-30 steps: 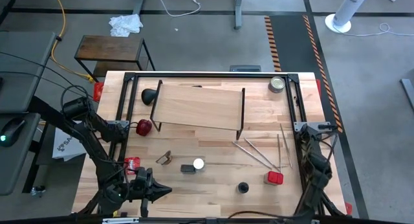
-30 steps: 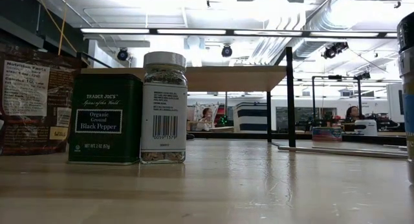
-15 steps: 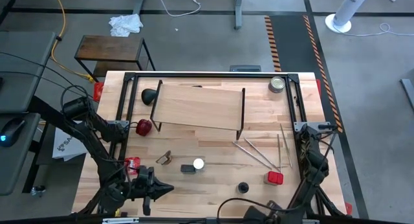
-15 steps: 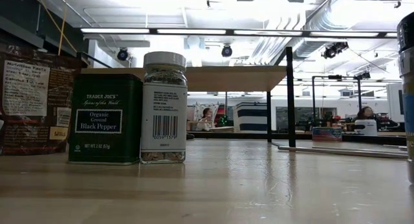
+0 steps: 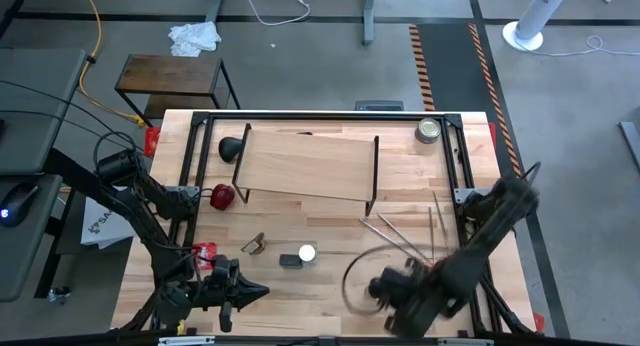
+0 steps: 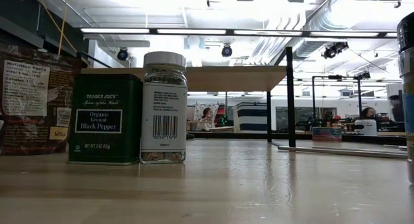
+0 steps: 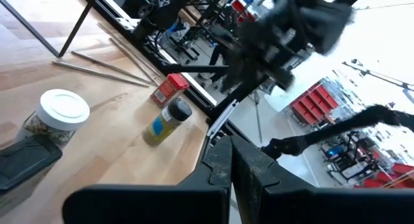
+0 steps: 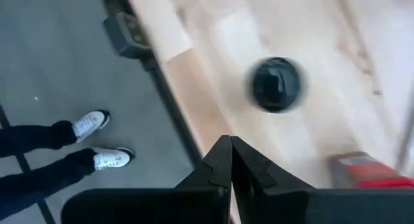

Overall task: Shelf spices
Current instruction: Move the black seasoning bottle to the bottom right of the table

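Black-capped jar (image 5: pixel 375 288) upright near the surface's (image 5: pixel 330 296) near edge, right of centre, well short of the shelf (image 5: pixel 305 166) at the far side. Right gripper (image 5: pixel 400 291) just beside it, jaws shut, clearly nearer than left gripper (image 5: pixel 240 294), also shut, at the near-left edge. Cap facing up, calling for a reach from above.
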`<state>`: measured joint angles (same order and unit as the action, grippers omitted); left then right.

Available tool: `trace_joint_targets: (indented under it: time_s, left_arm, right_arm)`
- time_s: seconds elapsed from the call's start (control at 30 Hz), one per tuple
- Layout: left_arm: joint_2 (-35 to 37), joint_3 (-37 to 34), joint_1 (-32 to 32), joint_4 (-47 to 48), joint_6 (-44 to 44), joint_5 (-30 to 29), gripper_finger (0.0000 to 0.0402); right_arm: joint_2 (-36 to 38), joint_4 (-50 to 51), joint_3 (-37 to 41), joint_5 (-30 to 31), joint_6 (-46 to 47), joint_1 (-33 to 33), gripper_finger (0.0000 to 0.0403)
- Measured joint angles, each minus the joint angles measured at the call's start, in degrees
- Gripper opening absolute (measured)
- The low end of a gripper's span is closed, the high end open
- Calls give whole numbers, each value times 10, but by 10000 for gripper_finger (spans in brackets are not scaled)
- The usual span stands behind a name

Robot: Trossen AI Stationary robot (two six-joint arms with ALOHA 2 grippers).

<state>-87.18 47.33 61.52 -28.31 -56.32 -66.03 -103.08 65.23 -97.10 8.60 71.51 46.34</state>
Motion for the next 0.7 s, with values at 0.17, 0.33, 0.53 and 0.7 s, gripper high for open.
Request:
trace_joint_targets:
  time_s: [0.17,0.33,0.53,0.7]
  left_arm:
    - [0,0,0,-5,0,-7,0]
    - [0,0,0,-10,0,-22,0]
    - [0,0,0,-17,0,-38,0]
    - [0,0,-1,-17,4,-47,0]
  right_arm:
    - [171,-186,208,5,62,8,0]
    - [200,-443,341,21,131,28,0]
    - [89,-586,333,31,99,18,0]
    - [29,-605,276,29,28,-20,0]
